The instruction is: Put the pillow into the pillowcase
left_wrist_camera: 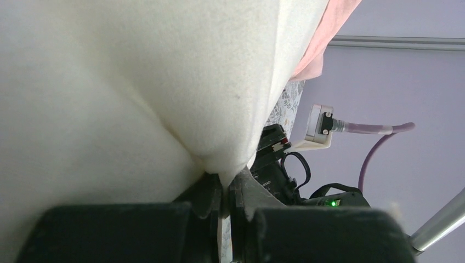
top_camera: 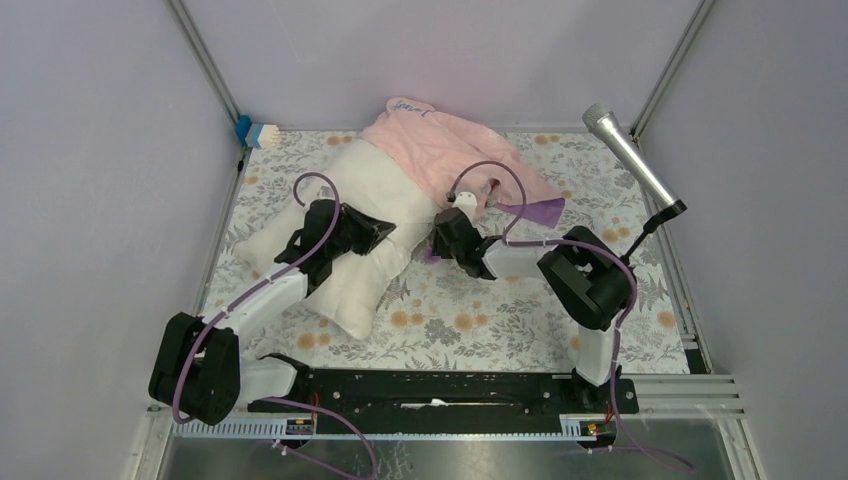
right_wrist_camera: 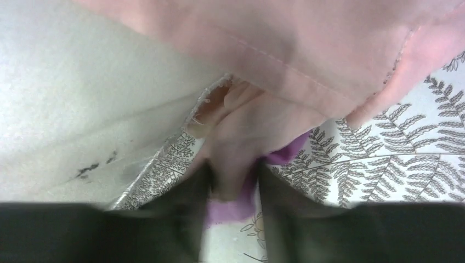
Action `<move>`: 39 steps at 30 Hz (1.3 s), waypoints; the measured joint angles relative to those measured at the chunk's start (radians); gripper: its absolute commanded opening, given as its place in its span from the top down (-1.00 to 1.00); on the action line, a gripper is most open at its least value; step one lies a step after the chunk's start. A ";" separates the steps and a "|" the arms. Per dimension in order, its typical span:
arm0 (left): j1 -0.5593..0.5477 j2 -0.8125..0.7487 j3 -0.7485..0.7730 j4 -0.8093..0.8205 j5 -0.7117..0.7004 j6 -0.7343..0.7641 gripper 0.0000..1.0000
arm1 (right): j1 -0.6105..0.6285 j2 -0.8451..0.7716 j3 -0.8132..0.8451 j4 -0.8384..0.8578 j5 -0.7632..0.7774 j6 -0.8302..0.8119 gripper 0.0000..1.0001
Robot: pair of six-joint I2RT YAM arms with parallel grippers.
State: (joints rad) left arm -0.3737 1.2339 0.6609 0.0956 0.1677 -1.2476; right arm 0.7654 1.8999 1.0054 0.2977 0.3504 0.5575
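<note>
The pillow (top_camera: 372, 190) runs near-left to far-right, its far end under the pillowcase (top_camera: 440, 150). The left fingers (left_wrist_camera: 207, 193) pinch its fold, nearly closed. The right fingers (right_wrist_camera: 274, 186) seemingly clamp pillowcase cloth.

Matt cloth pillow (top_camera: 384, 192); pillowcase (top_camera: 440, 150) seemingly thinner.

far end of the pillow (top_camera: 372, 195) lies hidden under the pillowcase (top_camera: 440, 150).

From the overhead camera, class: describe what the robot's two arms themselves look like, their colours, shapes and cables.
Both the left arm and right arm have chunky black joint housings joined by white links. A purple cable loops along each. The left gripper and right gripper are black with two blunt fingers. A small white box sits on the right wrist.
</note>
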 measured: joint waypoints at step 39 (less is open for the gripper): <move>0.101 -0.208 0.597 -0.691 -0.163 0.487 -0.98 | 0.048 0.233 1.297 -0.826 -0.381 -0.203 1.00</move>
State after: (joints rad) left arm -0.2722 1.0260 1.2579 -0.5957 0.0051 -0.7605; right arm 0.8135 2.1326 2.3020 -0.5285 -0.0307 0.3542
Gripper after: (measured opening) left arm 0.962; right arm 0.022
